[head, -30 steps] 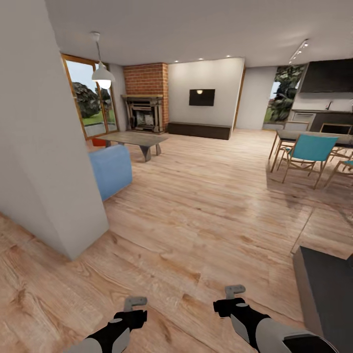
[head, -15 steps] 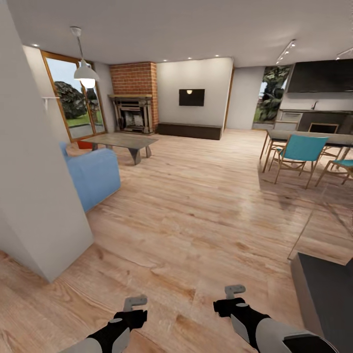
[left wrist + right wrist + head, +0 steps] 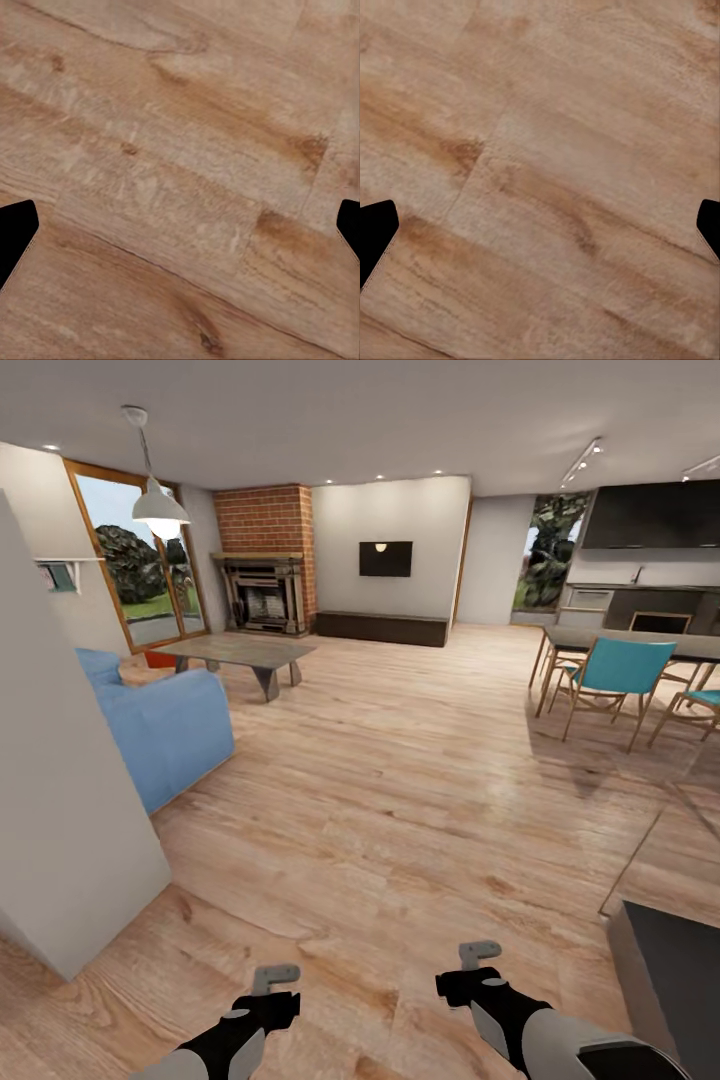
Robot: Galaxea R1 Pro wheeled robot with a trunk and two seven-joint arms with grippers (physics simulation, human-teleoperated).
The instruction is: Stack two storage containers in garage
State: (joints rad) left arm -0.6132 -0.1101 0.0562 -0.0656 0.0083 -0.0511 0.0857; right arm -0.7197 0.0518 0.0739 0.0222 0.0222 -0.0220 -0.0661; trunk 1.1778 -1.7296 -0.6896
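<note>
Red-orange container (image 3: 160, 658) lies far beyond both empty, spread grippers

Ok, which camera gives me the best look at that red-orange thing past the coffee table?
Head view: the red-orange thing peeks out between blue sofa and coffee table, mostly hidden. Both wrist views look down at wood-plank floor.

Head camera sits high, faces forward and down across the wood floor (image 3: 400, 790) toward the fireplace (image 3: 265, 592) and far wall. Both wrist cameras point straight down, close over the planks. All three views share that floor.
</note>
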